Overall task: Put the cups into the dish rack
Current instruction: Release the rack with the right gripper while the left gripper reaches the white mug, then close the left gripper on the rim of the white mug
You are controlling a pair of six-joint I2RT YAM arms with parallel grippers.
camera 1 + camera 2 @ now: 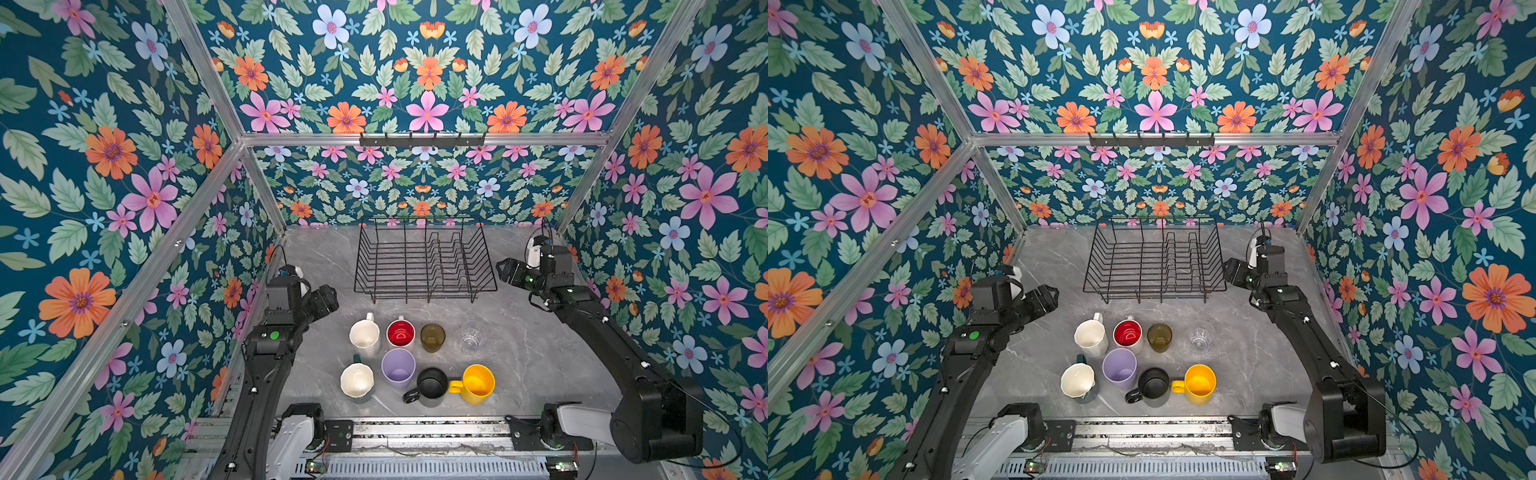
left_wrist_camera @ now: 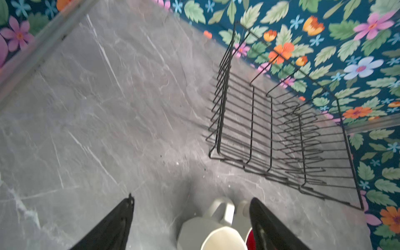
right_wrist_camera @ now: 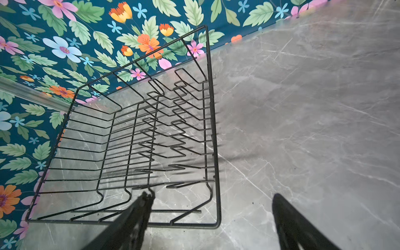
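Reading the pick geometry off the left side. Left jaws are spread wide with nothing in them, hanging just off the far-left side of the tall cream ceramic mug [image 1: 365,337]. In the left wrist view that mug sits in the gap between the two black fingers [image 2: 270,225], crowding that one rather than centred. The mug stands upright, mouth up, axis vertical. Its handle [image 1: 369,318] points away toward the black wire dish rack [image 1: 424,257]. The white mug with the red inside [image 1: 400,332] is just beside it on the right, so I judge a finger has little room on that side.

Right jaws are also spread and empty, parked by the rack's right end, well apart from every cup. Nearest to them is the clear glass [image 1: 473,336]. So the left arm [image 1: 266,357] is the nearer one for the cream mug.

All eight cups stand on the grey marble bench [image 1: 540,353] in two rows on the near side of the rack. The amber glass [image 1: 432,336] completes the far row. The near row is the dark-green mug with cream inside [image 1: 356,380], lilac tumbler [image 1: 398,368], black mug [image 1: 431,384] and yellow mug [image 1: 478,383]. The rack is empty. Its long axis runs left to right, with divider prongs in the right half and open wire floor in the left. I'd aim for that left half.
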